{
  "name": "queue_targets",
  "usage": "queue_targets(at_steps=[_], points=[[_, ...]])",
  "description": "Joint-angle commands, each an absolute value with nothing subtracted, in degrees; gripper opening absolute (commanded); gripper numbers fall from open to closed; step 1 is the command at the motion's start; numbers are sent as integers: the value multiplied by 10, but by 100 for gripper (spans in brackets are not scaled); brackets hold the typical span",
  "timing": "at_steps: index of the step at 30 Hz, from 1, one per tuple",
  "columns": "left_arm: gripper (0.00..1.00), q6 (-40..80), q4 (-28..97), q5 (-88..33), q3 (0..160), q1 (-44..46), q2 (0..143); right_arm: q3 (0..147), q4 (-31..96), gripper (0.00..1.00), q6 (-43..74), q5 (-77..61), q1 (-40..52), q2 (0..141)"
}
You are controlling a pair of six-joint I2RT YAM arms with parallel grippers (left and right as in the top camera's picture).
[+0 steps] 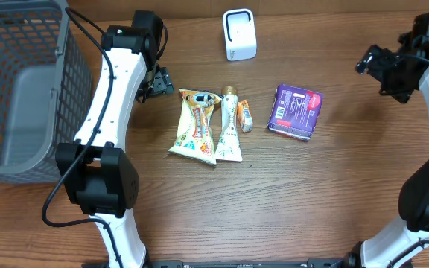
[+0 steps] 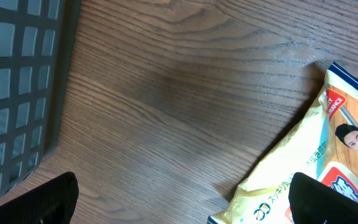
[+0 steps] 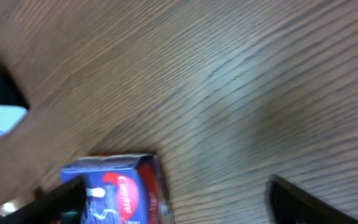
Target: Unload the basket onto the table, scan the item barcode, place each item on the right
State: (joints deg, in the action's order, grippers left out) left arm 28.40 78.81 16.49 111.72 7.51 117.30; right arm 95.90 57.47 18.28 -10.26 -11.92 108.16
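Right fingers (image 3: 319,200) apart from purple box (image 1: 295,112)

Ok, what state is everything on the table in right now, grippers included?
Left gripper: open, empty.
Right gripper: open, empty.
Pouch: lying flat, untouched.
Tube: lying flat beside pouch.
Packet: lying by tube.
Box: lying flat, apart.
Scanner: upright.
Basket: upright, nothing visible inside.

Purple pack (image 1: 295,111) lying flat, white scanner (image 1: 239,34) upright, well apart
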Motion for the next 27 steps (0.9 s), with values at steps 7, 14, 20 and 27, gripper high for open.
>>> queue_targets(at_steps=[7,14,20,27], points=[[100,292,788,165,1119,79,1177,967,572,64,181,-109,-77,1070],[99,292,788,165,1119,79,1177,969,573,83,180,-114,-76,1069],[100,292,788,165,1119,79,1177,969,571,83,207,-112,-120,1069],[100,292,788,165,1119,79,1177,961,566,83,210,-117,-137,1070]])
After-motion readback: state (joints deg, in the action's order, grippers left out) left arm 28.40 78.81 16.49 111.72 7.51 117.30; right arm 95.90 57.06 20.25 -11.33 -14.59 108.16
